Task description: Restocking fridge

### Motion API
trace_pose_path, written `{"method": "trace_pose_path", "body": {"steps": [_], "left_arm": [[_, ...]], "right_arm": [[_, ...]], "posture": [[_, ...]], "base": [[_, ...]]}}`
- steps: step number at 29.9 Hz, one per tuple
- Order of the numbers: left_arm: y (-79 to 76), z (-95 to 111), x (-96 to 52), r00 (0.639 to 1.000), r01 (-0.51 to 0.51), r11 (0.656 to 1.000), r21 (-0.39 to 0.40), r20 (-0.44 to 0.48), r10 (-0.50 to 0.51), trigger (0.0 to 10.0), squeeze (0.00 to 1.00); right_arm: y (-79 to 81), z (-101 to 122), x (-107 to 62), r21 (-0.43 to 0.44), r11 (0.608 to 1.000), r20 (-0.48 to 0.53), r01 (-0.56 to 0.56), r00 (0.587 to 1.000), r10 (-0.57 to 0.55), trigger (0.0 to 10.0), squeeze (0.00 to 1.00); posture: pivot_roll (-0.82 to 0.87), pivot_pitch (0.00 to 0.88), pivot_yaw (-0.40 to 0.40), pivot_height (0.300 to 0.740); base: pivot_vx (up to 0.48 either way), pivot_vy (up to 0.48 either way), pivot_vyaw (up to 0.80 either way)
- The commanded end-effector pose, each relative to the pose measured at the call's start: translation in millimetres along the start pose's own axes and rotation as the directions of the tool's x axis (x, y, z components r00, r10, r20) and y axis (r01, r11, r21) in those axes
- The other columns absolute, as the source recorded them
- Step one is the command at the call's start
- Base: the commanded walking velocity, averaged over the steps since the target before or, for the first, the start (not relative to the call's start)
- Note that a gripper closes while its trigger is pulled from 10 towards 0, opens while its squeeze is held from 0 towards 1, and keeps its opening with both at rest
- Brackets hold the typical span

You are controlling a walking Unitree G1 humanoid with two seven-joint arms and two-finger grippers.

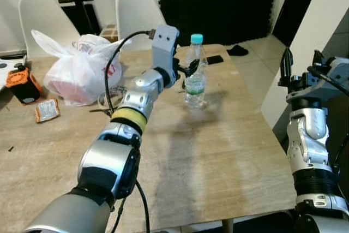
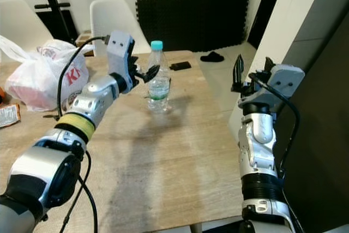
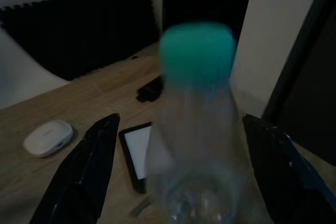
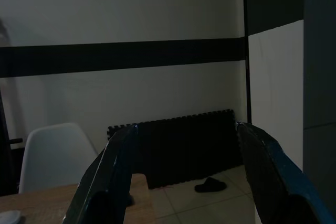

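A clear plastic water bottle (image 1: 195, 77) with a teal cap (image 3: 197, 51) and a green label stands upright on the wooden table (image 1: 218, 156). My left gripper (image 1: 188, 70) reaches it from the left and is open, one black finger (image 3: 84, 174) on each side of the bottle's upper body. In the left wrist view the bottle (image 3: 199, 145) sits between the fingers with a gap on both sides. My right gripper (image 2: 252, 75) is raised beyond the table's right edge, open, holding nothing.
A white plastic bag (image 1: 82, 69) lies at the table's left, with an orange device (image 1: 23, 83) and a snack packet (image 1: 47, 109) beside it. A phone (image 1: 214, 59) lies behind the bottle. Two white chairs (image 1: 136, 17) stand at the far side. A white panel (image 2: 278, 36) rises on the right.
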State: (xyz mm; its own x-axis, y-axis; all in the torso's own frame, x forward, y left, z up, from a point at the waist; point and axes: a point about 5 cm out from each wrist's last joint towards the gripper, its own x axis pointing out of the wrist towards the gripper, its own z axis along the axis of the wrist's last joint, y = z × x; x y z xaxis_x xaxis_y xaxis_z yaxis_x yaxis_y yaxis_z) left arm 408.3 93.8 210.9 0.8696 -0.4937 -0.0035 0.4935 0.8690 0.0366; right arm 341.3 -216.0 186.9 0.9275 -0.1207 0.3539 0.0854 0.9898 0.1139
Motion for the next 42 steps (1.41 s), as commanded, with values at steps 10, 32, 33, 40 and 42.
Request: {"method": "trace_pose_path", "body": {"steps": [10, 32, 33, 40, 42], "left_arm": [[-25.2, -16, 5.7, 0.986, 0.156, 0.983, -0.097, -0.037, -0.16, 10.0, 0.0], [-10.7, -21, 0.5, 0.998, 0.053, 0.998, -0.018, -0.031, -0.054, 10.0, 0.0], [-10.7, -21, 0.5, 0.998, 0.053, 0.998, -0.018, -0.031, -0.054, 10.0, 0.0], [-17.5, 12, -2.3, 0.97, 0.196, 0.964, 0.18, 0.11, -0.218, 10.0, 0.0], [-23.4, 20, -6.3, 0.95, 0.23, 0.932, 0.279, 0.142, -0.277, 10.0, 0.0]], "right_arm": [[0.7, -8, -8.8, 0.006, 1.0, -0.047, 0.007, 0.999, -0.006, 10.0, 0.0], [7.8, -2, -2.2, 0.011, 0.999, -0.047, -0.035, 0.998, 0.036, 10.0, 0.0], [7.8, -2, -2.2, 0.011, 0.999, -0.047, -0.035, 0.998, 0.036, 10.0, 0.0], [57.7, 26, -0.6, 0.141, 0.904, 0.01, -0.404, 0.914, 0.407, 10.0, 0.0], [78.1, 38, -5.3, 0.189, 0.817, 0.044, -0.545, 0.835, 0.548, 10.0, 0.0]], "posture": [[-0.01, 0.0, 0.026, 0.74], [0.02, 0.0, 0.015, 0.74], [0.02, 0.0, 0.015, 0.74], [0.04, 0.0, 0.015, 0.74], [0.04, 0.0, 0.014, 0.74]], "base": [[0.0, 0.0, 0.0], [0.0, 0.0, 0.0], [0.0, 0.0, 0.0], [0.0, 0.0, 0.0], [0.0, 0.0, 0.0]]}}
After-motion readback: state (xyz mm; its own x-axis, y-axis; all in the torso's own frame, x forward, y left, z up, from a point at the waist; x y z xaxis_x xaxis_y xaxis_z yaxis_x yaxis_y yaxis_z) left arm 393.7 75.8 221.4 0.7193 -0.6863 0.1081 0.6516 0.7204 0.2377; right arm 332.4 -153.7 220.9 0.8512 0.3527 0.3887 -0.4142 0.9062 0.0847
